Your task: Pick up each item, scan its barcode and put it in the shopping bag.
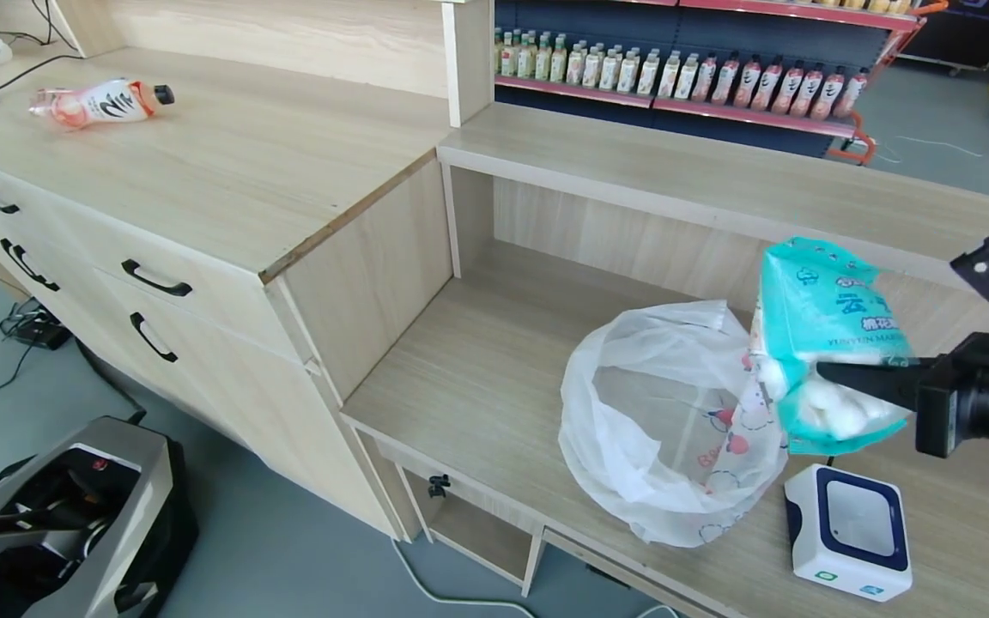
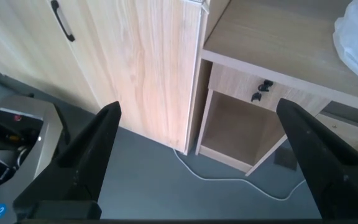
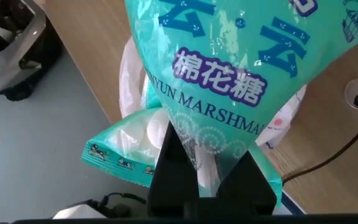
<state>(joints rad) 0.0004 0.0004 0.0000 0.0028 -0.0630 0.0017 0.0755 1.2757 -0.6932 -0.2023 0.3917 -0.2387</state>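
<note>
Wooden counter [image 1: 477,378] carries the white shopping bag [image 1: 666,429] beside a scanner [image 1: 851,528], and the teal marshmallow packet [image 1: 821,318] hangs in the air at the bag's rim. Right wrist view shows the right arm's fingers [image 3: 174,165] clamped on its lower end; left wrist view shows the left arm's fingers [image 2: 92,155] spread wide above the floor [image 2: 166,168].

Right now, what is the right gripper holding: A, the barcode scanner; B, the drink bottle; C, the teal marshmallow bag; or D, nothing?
C: the right gripper is shut on the teal marshmallow bag, holding it up beside the shopping bag.
</note>
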